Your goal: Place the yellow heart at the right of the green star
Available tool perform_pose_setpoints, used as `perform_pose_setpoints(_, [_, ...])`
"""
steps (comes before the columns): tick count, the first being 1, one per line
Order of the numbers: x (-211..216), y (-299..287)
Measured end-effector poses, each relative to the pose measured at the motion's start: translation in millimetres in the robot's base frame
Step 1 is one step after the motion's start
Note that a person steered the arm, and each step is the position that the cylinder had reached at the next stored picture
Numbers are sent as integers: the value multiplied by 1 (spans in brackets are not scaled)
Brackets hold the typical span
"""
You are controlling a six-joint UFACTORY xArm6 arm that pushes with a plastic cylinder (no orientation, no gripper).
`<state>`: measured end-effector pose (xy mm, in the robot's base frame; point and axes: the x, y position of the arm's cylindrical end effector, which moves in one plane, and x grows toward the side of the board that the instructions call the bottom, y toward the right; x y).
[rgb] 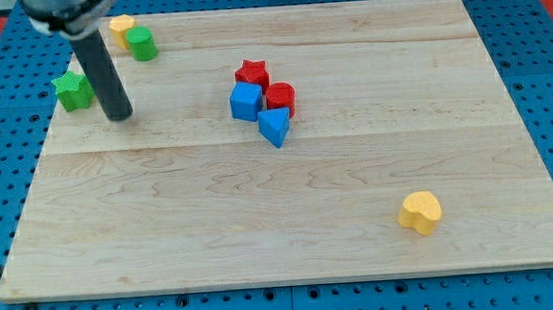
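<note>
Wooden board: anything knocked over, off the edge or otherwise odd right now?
Nothing stands out. Every block sits flat on the wooden board, including the yellow heart and green star; my tip rests right of that star.

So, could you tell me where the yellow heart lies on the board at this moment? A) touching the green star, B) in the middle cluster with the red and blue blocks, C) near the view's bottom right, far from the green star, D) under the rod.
C: the yellow heart sits alone near the view's bottom right, while the green star is at the upper left, just left of my tip.
</note>
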<state>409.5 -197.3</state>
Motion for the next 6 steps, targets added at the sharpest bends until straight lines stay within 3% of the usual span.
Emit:
perform_pose_setpoints(2, [-47,-87])
perform_pose_setpoints(3, [-77,-45])
perform_pose_setpoints(4, [-57,20])
perform_pose_setpoints(5, [40,103])
perform_pose_setpoints(6, [58,230])
